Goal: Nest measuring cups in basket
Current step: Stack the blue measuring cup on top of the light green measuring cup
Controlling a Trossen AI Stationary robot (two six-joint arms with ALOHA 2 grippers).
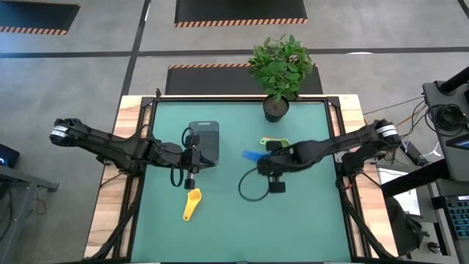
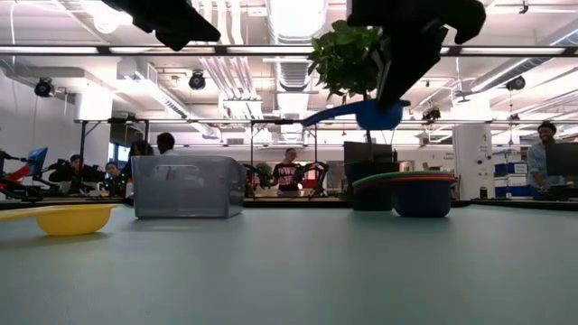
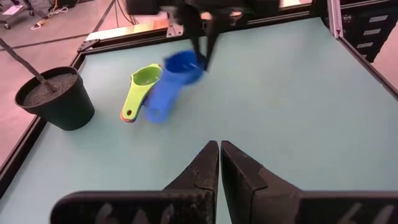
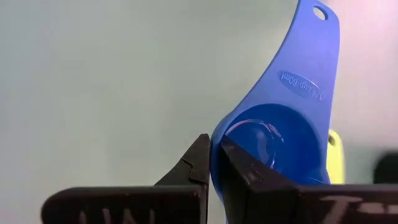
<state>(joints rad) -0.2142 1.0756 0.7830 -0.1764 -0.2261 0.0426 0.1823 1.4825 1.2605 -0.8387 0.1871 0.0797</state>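
My right gripper (image 1: pixel 268 160) is shut on the blue measuring cup (image 1: pixel 253 155) and holds it above the table's middle; in the low view the blue cup (image 2: pixel 366 113) hangs in the air. Just beyond it a stack of cups with the green one on top (image 1: pixel 272 143) sits open side up on the mat. The yellow cup (image 1: pixel 192 204) lies alone toward the near edge, bowl on the mat. The dark grey basket (image 1: pixel 204 139) stands left of centre. My left gripper (image 3: pixel 219 158) is shut and empty, hovering by the basket's near side (image 1: pixel 196 160). My right gripper (image 4: pixel 212 162) pinches the blue cup's bowl wall (image 4: pixel 217 140) about a quarter turn from the handle, one finger (image 4: pixel 245 169) inside the bowl and the other outside. The fingers come from above, pointing down. The cup is lifted clear, and its handle (image 4: pixel 311 62) sticks out toward the table's left.
A black plant pot (image 1: pixel 276 108) with a leafy plant stands at the far edge, behind the cup stack. A black cable loop (image 1: pixel 253 187) hangs under the right arm. Open green mat lies between the basket and the stack and along the near edge. People sit in the room beyond the table.
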